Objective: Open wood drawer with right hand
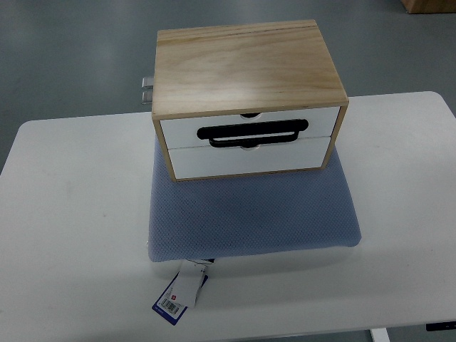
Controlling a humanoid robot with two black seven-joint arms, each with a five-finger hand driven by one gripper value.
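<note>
Light wooden two-drawer box with white drawer fronts [249,96] sits at rear of blue-grey mesh cushion [253,214] on white table [71,214]. Both drawers flush, shut. Black loop handle [253,133] lies across upper drawer front, facing camera. Neither robot hand in view; finger state cannot be told. Task not begun. Risks, as judged: box is light, rests on soft pad, so pull may drag whole box forward or tip it; fingers may slip off thin handle. Hang tag [182,292] at cushion's front edge clear of work.

Robot body: out of view.
Neither arm nor hand is shown in the top view, so no colour, shape, cable or marking can be told.
</note>
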